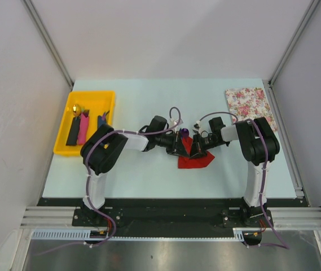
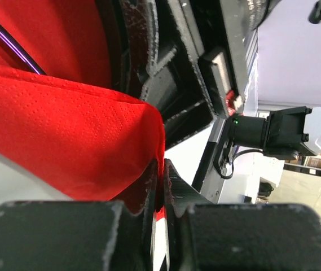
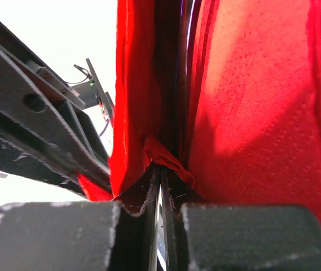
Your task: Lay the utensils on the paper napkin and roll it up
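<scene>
The red paper napkin (image 1: pixel 196 160) lies mid-table, folded up between both grippers. My left gripper (image 1: pixel 179 148) is shut on the napkin's folded edge (image 2: pixel 92 141). My right gripper (image 1: pixel 197 150) is shut on the napkin (image 3: pixel 250 113) from the other side. A dark blue/purple utensil (image 1: pixel 185 133) pokes out of the fold at its far end; its slim shaft (image 2: pixel 13 48) shows in the left wrist view. A pink utensil (image 1: pixel 83 129), a black one (image 1: pixel 73 131) and a blue one (image 1: pixel 101 121) lie in the yellow tray (image 1: pixel 64 148).
The yellow tray sits at the far left and also holds a gold piece (image 1: pixel 77 108). A white pink-flowered sheet (image 1: pixel 247 102) lies at the far right corner. The right arm's wrist (image 2: pixel 284 132) shows close in the left wrist view.
</scene>
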Controlling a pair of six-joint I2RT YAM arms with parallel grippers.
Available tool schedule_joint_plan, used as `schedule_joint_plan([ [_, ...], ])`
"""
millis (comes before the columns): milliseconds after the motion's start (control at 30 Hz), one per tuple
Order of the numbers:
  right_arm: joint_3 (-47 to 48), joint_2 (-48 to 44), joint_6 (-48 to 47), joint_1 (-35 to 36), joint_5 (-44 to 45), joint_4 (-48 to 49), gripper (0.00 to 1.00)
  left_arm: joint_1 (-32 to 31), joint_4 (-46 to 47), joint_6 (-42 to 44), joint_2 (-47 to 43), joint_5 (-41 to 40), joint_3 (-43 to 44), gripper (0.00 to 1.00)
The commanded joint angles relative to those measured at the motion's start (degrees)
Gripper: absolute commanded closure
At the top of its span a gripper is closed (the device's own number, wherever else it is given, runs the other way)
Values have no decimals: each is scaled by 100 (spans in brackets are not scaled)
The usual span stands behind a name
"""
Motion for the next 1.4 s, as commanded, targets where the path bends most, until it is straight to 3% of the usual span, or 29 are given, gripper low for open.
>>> schedule_joint_plan([
  [0,21,-48,-124,15,640,-5,92,-38,370,-161,150,117,236,89],
  [400,188,-707,-326,-151,667,-444,86,-12,440,-231,274,-6,218,91],
  [667,408,-901,-976,-467,675,-1534,82,-3,449,-223,247,-41,227,92],
  [900,303,-1121,-2022,-670,912,-2588,66,6,511,-258,300,-68,218,93],
  [1100,249,-928,-2190,-653,1132,-2520,57,6,555,-284,309,-68,218,93],
  [1367,293,-717,-2234,-494,1273,-2361,60,-3,590,-319,300,-85,236,93],
])
